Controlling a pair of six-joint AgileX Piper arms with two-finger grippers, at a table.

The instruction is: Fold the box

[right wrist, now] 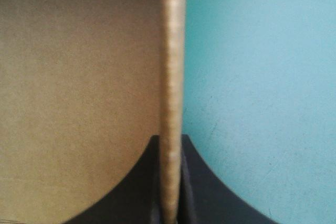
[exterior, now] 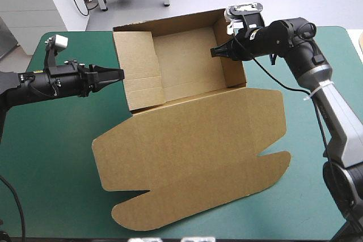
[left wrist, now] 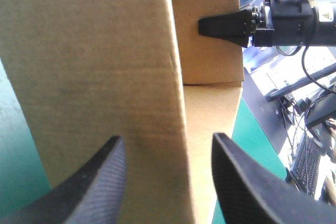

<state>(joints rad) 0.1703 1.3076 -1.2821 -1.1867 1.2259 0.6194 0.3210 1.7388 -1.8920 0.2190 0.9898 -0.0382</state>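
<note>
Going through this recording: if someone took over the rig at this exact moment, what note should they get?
Right gripper: shut on the box, clamping its right wall.
Left gripper: open, fingers either side of the left wall, not clamped.
Box: open tray toward the far edge of the table, with its lid lying flat on the near side.
Done: walls raised.
Left: probably firming up the left wall; the lid looks untouched.

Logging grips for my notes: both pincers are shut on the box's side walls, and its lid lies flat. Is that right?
Not both: the left wrist view shows the left pincer open, astride a wall of the box. The right pincer is shut on its side wall, and the lid lies flat.
</note>
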